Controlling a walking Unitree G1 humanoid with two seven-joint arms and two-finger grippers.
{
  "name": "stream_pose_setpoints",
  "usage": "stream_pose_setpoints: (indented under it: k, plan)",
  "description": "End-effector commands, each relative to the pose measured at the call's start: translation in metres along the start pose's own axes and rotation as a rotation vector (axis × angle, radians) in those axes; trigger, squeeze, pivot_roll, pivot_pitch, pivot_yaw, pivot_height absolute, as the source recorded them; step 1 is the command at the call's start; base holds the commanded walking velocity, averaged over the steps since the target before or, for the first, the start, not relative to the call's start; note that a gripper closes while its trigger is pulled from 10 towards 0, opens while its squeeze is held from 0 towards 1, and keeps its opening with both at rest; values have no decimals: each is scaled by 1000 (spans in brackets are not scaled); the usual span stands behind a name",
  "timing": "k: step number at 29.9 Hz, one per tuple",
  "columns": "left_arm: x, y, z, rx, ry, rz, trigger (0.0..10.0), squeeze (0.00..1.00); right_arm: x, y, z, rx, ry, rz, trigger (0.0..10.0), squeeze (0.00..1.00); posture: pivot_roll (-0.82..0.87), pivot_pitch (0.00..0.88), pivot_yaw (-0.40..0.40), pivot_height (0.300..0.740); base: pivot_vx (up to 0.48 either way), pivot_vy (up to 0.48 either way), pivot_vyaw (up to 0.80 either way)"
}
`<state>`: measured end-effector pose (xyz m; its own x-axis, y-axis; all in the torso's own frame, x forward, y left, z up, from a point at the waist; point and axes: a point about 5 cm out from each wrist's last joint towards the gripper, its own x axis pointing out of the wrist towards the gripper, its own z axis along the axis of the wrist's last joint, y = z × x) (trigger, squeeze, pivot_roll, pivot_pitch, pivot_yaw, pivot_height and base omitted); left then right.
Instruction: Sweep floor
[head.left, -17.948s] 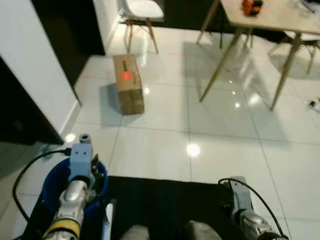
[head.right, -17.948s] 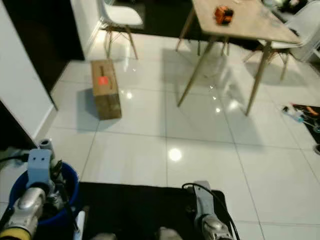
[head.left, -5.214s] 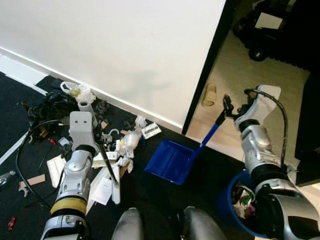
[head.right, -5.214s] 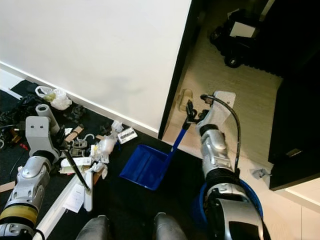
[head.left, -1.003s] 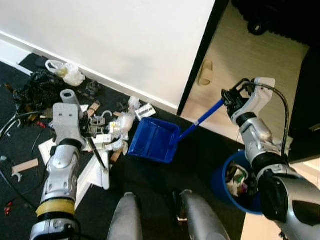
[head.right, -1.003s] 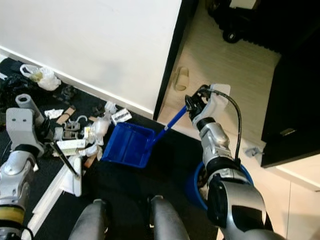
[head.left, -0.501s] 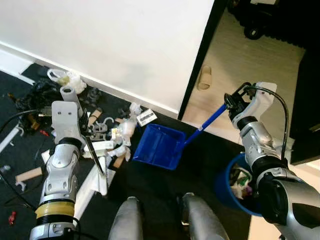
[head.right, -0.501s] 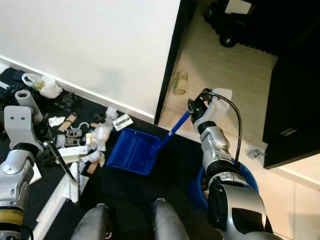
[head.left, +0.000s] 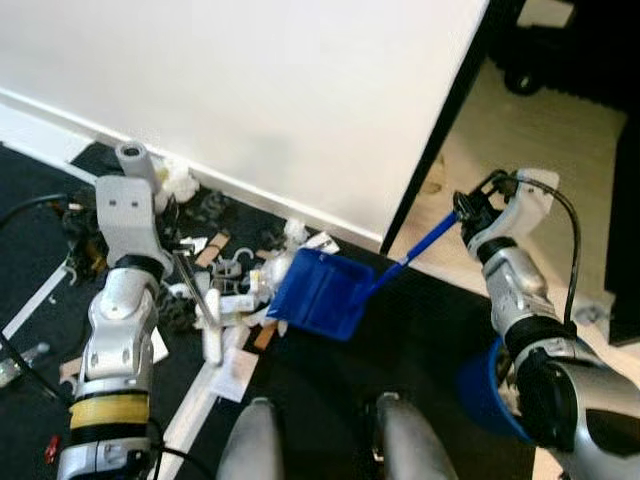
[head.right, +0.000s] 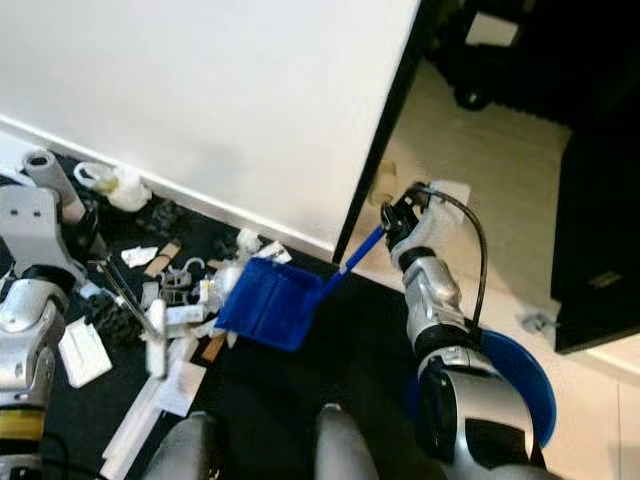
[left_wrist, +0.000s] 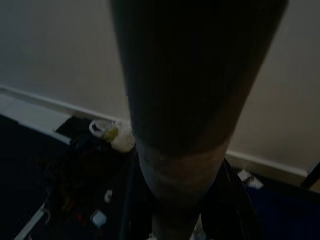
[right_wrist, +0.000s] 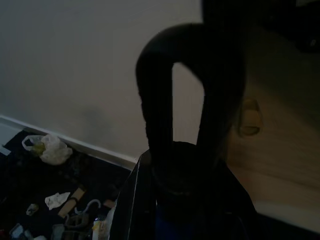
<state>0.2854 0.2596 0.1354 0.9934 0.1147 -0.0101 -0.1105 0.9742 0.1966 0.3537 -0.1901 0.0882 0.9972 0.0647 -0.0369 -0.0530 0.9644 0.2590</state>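
Right gripper (head.left: 468, 207) clenches the thin blue handle; the glossy plastic dustpan (head.left: 318, 292) tilts at mid-frame beside crumpled white litter (head.left: 232, 300). Left gripper (head.left: 178, 262) grips a slim dark broom stick (head.right: 128, 294), lower left.

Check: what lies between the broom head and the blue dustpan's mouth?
Both eye views show scattered litter, paper scraps and small junk, between the broom and the blue dustpan.
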Motion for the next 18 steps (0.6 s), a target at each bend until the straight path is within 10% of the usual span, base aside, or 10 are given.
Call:
stream_pose_setpoints:
  k: [1,18]
  plan:
    - [0,5,12,9,-31,-3,10000,0,-2,-5,3,15,-35,-18,10000,0,184,83,-78,740,0,0,0]
    - [9,19,15,68,1,126,10000,0,-9,-12,-2,20,-42,-52,10000,0,176,108,-38,740,0,-254,0]
